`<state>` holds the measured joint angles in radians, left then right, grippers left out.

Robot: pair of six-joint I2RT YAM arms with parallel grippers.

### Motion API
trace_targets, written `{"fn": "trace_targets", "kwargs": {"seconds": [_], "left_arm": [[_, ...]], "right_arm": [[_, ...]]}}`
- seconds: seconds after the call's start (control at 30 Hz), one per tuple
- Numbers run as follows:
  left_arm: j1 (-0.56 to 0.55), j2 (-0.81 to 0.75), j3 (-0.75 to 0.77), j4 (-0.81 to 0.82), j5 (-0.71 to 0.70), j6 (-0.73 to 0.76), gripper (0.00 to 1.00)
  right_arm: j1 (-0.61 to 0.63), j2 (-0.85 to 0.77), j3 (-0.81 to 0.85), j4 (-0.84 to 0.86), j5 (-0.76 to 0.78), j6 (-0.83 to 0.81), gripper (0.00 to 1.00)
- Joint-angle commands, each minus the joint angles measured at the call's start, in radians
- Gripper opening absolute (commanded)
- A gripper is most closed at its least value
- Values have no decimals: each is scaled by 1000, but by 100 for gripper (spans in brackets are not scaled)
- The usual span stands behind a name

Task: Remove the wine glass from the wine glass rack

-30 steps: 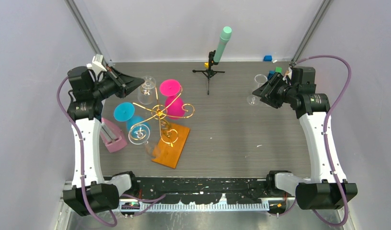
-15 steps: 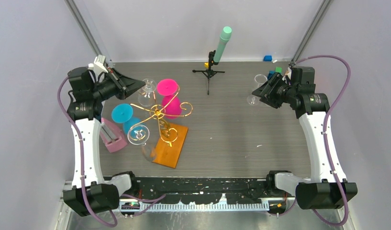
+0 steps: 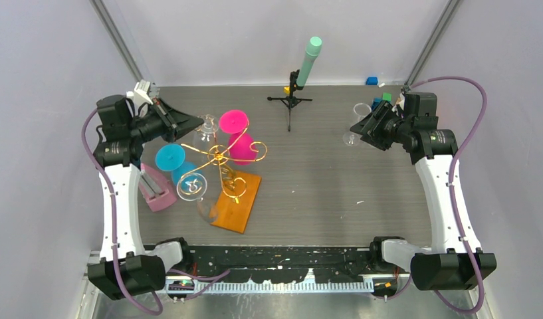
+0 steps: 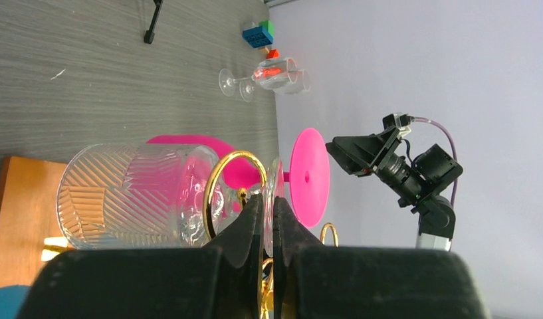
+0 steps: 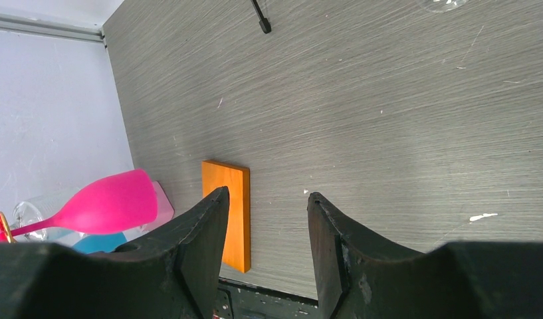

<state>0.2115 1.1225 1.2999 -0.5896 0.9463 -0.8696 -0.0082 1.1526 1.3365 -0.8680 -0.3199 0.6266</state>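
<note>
Clear wine glass (image 4: 135,196) hangs on the wine glass rack (image 3: 220,158), on its far-left spiral; long axis lies crosswise to the left gripper (image 4: 267,211), bowl one side, foot at the fingers; fingers pinched almost together on the rim of the foot; right gripper (image 5: 265,196) spread apart, well away; left arm far nearer.

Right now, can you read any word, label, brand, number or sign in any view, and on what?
None can be read in any view.
The rack, its orange base, the clear glass in the left gripper, the pink glass, the tripod and the blocks show no print.
The right gripper shows none either.
</note>
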Motion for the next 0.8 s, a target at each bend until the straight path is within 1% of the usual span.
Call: {"fn": "trace_targets", "kwargs": {"seconds": [0.0,0.17,0.37,0.6,0.77], "left_arm": [[-4,-55,73,-58,17,54,0],[-4,-67,89,-108,-31,86,0],[-3,-65,144,-183,-99,132,0],[-1,-58,188,-224,-151,155,0],[-1,-60,191,-231,-155,158,0]], "right_arm": [[4,-5,9,21,4,-17,52],[7,2,19,15,4,-18,53],[7,1,20,13,10,-17,52],[7,2,21,12,16,-17,52],[8,5,23,11,19,-18,52]]}}
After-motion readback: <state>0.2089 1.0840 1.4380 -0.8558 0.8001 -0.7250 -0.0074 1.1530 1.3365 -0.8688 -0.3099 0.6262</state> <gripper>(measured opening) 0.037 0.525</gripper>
